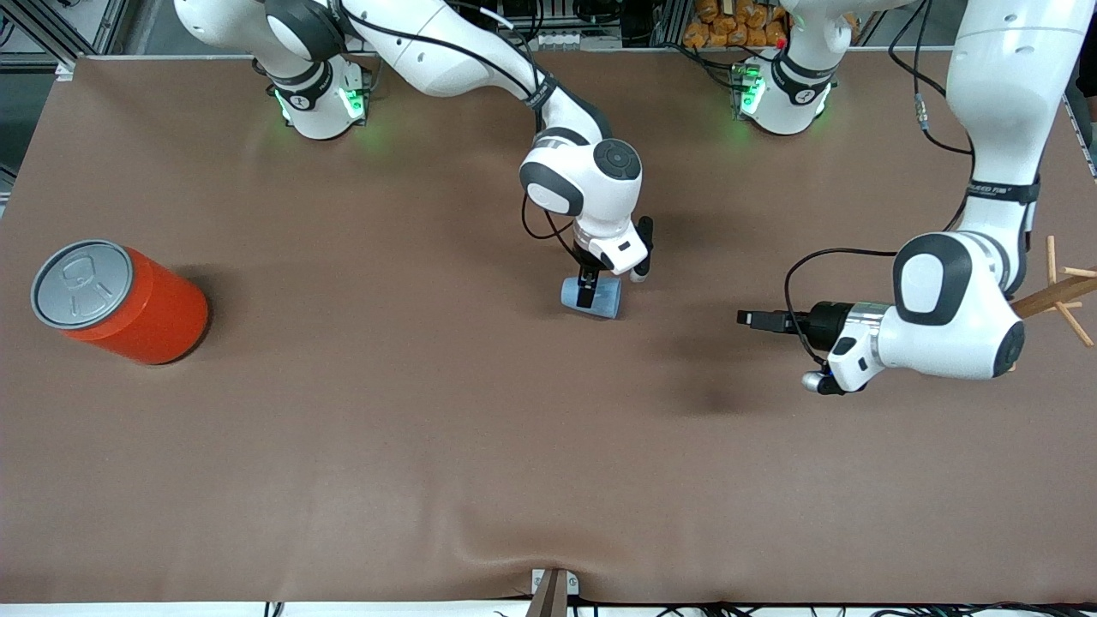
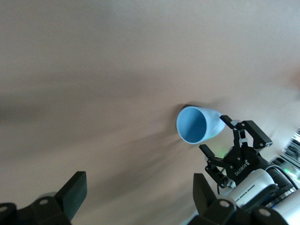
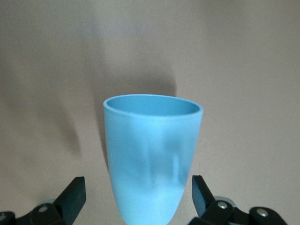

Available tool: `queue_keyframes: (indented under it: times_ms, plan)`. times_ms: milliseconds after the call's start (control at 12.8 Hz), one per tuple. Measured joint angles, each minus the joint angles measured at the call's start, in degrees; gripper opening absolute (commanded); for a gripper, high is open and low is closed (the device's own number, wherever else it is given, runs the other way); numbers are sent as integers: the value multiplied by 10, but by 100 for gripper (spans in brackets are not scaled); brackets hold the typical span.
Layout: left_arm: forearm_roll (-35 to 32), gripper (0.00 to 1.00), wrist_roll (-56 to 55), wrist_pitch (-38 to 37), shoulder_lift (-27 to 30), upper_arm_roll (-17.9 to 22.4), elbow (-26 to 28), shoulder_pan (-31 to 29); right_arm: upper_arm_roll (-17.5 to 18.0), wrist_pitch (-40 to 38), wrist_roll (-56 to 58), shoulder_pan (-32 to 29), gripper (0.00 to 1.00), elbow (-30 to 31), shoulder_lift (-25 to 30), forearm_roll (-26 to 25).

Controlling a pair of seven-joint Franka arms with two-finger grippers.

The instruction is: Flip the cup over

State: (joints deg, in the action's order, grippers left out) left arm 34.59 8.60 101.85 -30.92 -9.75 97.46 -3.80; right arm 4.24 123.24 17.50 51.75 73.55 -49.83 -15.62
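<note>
The light-blue cup (image 1: pixel 607 300) lies on its side on the brown table (image 1: pixel 428 446), near the middle. Its mouth faces the left arm's end of the table. My right gripper (image 1: pixel 590 300) is down at the cup's narrow base end and stands open. In the right wrist view the cup (image 3: pixel 152 154) sits between the right gripper's (image 3: pixel 138 194) fingers, with a gap on each side. My left gripper (image 1: pixel 744 318) hangs open and empty over the table, toward the left arm's end. It points at the cup's mouth (image 2: pixel 192 124). The left gripper (image 2: pixel 138 194) has only bare table between its fingers.
A large orange can (image 1: pixel 120 300) with a grey pull-tab lid stands at the right arm's end of the table. A wooden peg rack (image 1: pixel 1058 291) stands at the left arm's end, beside the left arm's wrist. A small bracket (image 1: pixel 553 591) sits at the table's near edge.
</note>
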Motion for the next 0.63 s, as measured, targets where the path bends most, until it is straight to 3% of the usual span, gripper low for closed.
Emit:
queue_keyframes:
  times_ms: [235, 471, 627]
  plan:
    - [79, 100, 76, 1, -44, 1, 5, -1, 0, -89, -3, -3, 100, -27, 22, 6]
    - [143, 100, 115, 19, -77, -2, 5, 9, -5, -183, -11, -27, 100, -57, 80, 73]
    - [169, 100, 117, 33, -81, -5, 6, 36, -10, -261, -11, -80, 100, -64, 136, 98]
